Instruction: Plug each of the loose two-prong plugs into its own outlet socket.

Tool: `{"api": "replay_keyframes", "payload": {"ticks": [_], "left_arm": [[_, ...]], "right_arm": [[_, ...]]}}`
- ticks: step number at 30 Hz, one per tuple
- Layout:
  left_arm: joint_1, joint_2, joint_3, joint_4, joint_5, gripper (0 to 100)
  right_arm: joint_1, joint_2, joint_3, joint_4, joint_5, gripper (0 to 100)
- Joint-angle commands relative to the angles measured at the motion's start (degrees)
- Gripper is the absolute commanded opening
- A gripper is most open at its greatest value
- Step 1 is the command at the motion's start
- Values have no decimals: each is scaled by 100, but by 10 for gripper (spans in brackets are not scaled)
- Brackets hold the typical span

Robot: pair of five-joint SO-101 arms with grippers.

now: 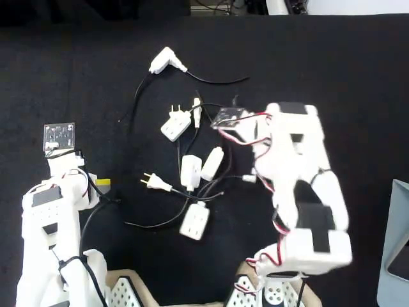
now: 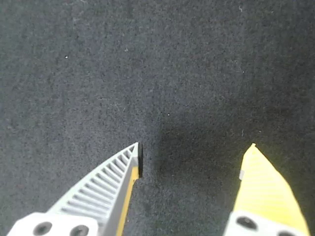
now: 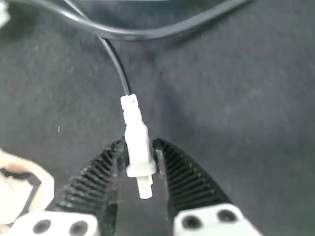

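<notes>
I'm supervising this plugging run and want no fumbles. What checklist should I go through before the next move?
1. Hold: right gripper shut on plug: ok.
2. Aim: plug's prongs facing an outlet: cannot tell.
3. Spare arm: left gripper open over bare cloth: ok.
4. Slack: cables untangled: not ok, they cross between the outlets.

The high camera looks down from afar over the whole black surface [image 1: 345, 57], which both wrist cameras view close-up past the left pincer [image 2: 194, 150] and right pincer [image 3: 140, 143].
</notes>
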Motion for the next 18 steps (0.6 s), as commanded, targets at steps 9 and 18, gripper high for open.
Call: {"api": "replay_keyframes", "payload": {"ticks": [9,18], "left_arm": [[-40,-114,-22,-97,-26,324],[-40,-114,-22,-97,-26,324]], "right_arm": [[932,-2167,-207,413,70,11],[1196,-2809,-163,-97,-1697,11]]}}
